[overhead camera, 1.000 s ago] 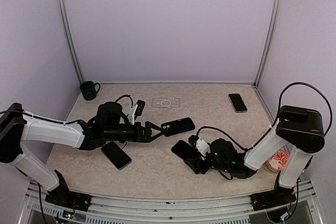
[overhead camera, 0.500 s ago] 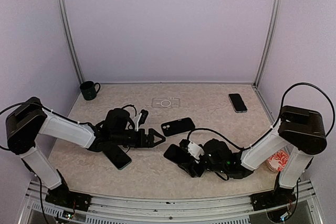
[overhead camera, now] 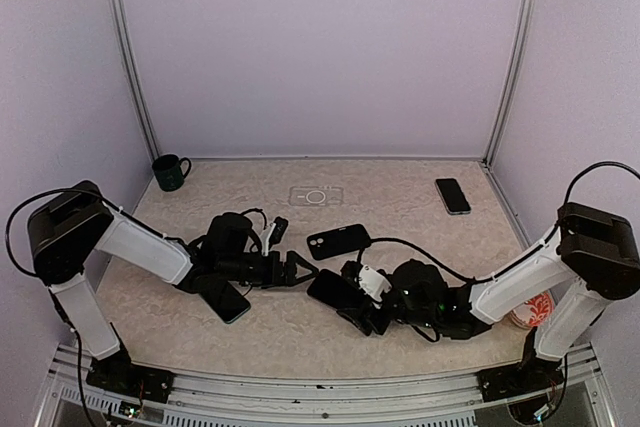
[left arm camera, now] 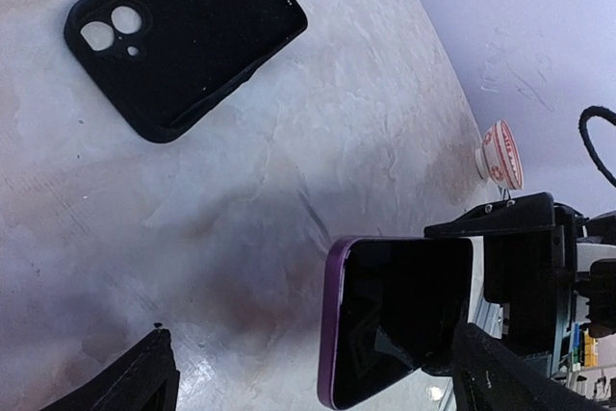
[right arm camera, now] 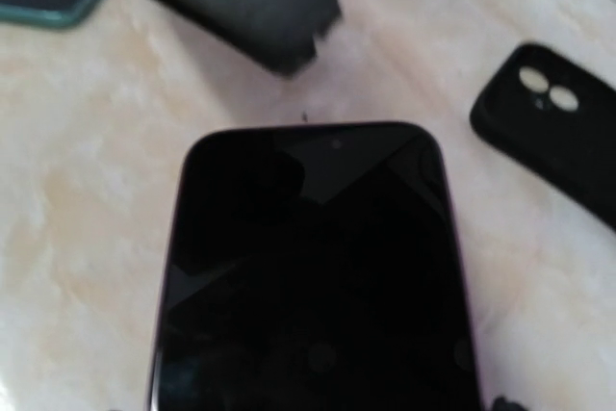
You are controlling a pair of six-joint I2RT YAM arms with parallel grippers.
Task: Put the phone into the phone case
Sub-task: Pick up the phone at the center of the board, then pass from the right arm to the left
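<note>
Black phone case (left arm camera: pixel 183 36) lies apart from phone (left arm camera: pixel 399 315).

Your left arm (overhead camera: pixel 140 245) and right arm (overhead camera: pixel 515 282) wear white shells over black joints. Black cables (overhead camera: pixel 600 169) loop off both. The left gripper (overhead camera: pixel 305 270) and right gripper (overhead camera: pixel 352 305) are black.

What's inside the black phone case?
Nothing: the black phone case lies open side up, empty, table showing through its camera cutouts; the rest beneath is covered. The phone is apart, in the right end effector.
</note>
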